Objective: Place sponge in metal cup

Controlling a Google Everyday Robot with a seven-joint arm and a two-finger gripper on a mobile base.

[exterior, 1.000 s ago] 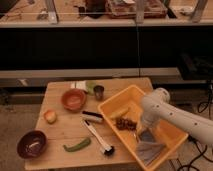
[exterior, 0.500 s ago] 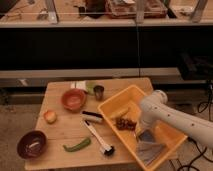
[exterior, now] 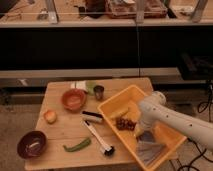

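Here the end effector (exterior: 142, 131) hangs inside the yellow bin (exterior: 116, 101), apparently near grey cloth (exterior: 150, 151); cannot tell its opening.

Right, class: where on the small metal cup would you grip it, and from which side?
Probably across its rim and side wall, coming from above. The metal cup stands upright with its mouth up, and the orange bowl sits close beside it, so top-down looks freest. The gripper is down in the yellow bin, away from the cup.
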